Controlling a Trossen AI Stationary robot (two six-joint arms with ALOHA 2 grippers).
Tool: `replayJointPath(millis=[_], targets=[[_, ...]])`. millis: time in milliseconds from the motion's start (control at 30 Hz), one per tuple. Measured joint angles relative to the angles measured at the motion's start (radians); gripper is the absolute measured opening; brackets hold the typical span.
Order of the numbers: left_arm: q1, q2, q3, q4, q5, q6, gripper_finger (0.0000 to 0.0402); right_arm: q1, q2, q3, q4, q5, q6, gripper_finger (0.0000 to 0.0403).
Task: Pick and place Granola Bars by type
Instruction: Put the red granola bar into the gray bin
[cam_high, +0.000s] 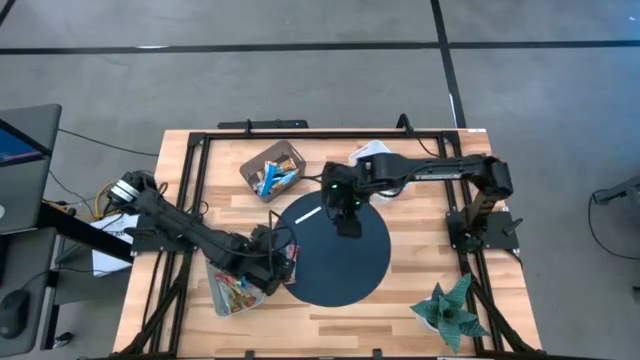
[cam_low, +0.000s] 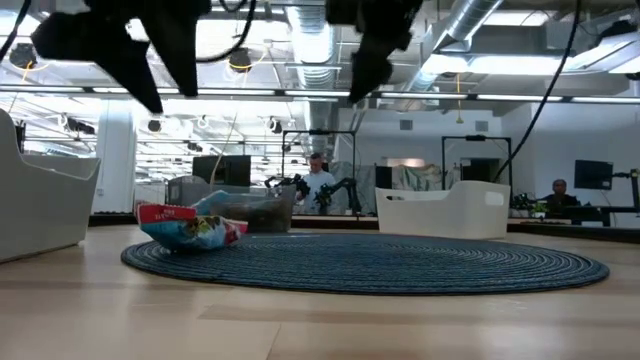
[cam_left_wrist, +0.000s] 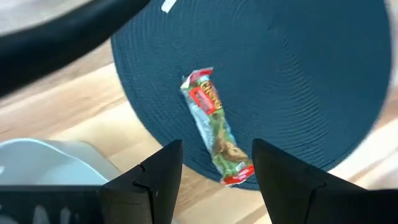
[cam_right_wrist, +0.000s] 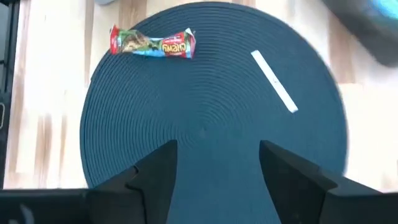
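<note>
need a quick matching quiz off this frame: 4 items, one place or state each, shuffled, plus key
1. granola bar
2. white stick
3. left gripper
4. plant

A. on the bare wood at a table corner
B. open, above the red-ended bar
C. lies at the mat's edge, red ends
D. thin, lies on the mat away from the bar

Pairs: 1-C, 2-D, 3-B, 4-A

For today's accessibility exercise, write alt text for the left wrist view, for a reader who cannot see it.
A single granola bar in a red-ended wrapper lies near the edge of a round dark blue woven mat on a light wooden table. The left gripper hangs above it, dark fingers open, one either side of the bar, not touching it.
</note>
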Motion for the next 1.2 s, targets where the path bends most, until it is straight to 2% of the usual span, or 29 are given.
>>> replayJointPath(millis=[233,467,600,967,1200], targets=[[0.036,0.087,0.0,0.005,0.014,-0.021,0.0187,0.011,-0.129,0.0,-0.073,0.057,-0.008,0.0214],[0.082,0.169,0.0,0.158,0.083,0.058,0.0187,0.011,-0.235,0.0,-0.086,0.083,0.0,0.0212],[0.1,0.196,0.0,0.169,0.116,0.067,0.0187,0.012,-0.278,0.0,-0.1,0.083,0.001,0.0208],[0.131,0.234,0.0,0.201,0.161,0.145,0.0187,0.05,-0.332,0.001,-0.161,0.09,0.027,0.0197],[0.157,0.245,0.001,0.202,0.163,0.195,0.0187,0.077,-0.354,0.0,-0.208,0.139,0.028,0.019]])
